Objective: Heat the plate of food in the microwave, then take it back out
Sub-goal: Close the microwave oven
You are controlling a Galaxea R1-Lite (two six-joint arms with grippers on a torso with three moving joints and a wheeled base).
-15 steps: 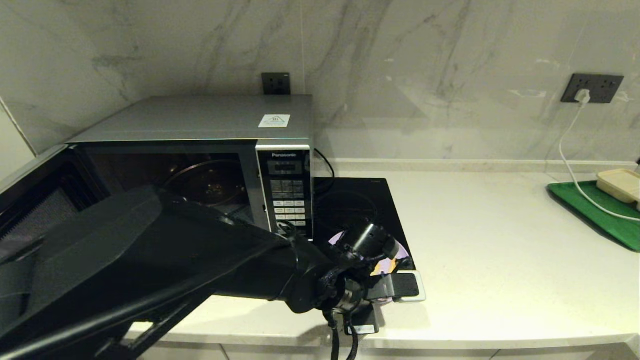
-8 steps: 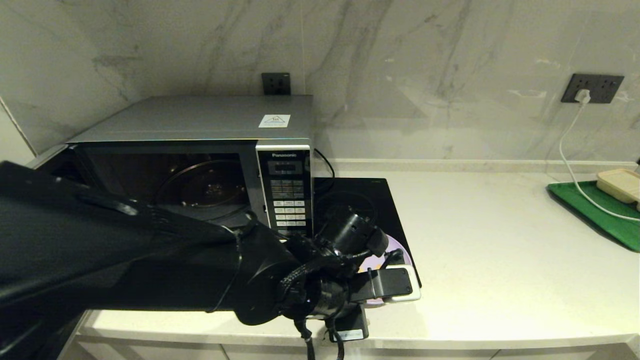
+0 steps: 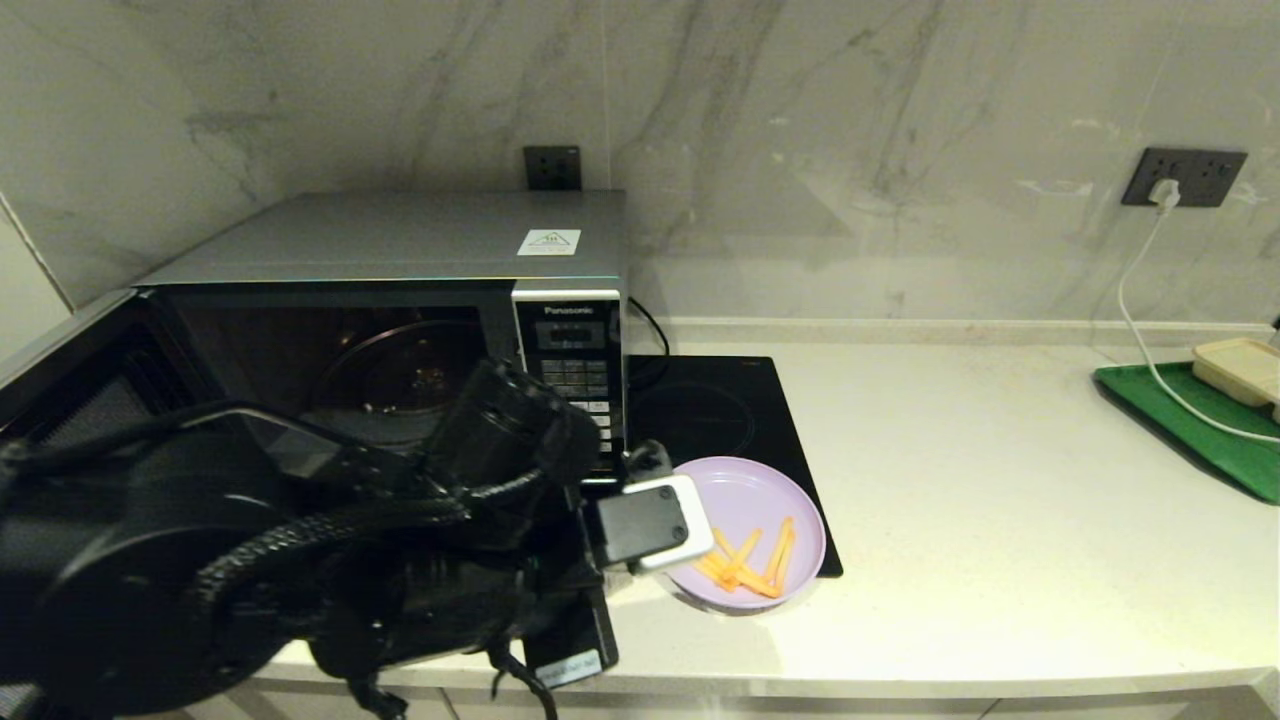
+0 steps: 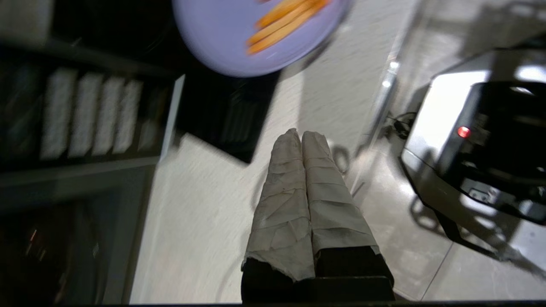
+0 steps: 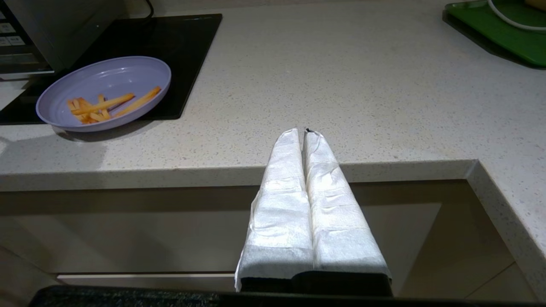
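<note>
On pale counter (image 3: 960, 480), plate of food (image 3: 745, 530) at microwave (image 3: 400, 300)'s four o'clock, overhanging hob (image 3: 715, 420); rests steady, pinched-shut left gripper (image 4: 301, 136) raised to its left

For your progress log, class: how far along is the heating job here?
Done: the large silver microwave has its door open. In hand: nothing; the left gripper, shut and empty, is near the round lilac plastic plate of fries, which sits outside. The right gripper is shut, above the counter edge. Left: only drawing the left arm back.

The brand name "Panasonic" is showing in small letters at the top edge of the microwave (image 3: 400, 300)'s keypad panel (image 3: 572, 375). A warning sticker (image 3: 548, 241) is sitting on its roof, print unreadable.
</note>
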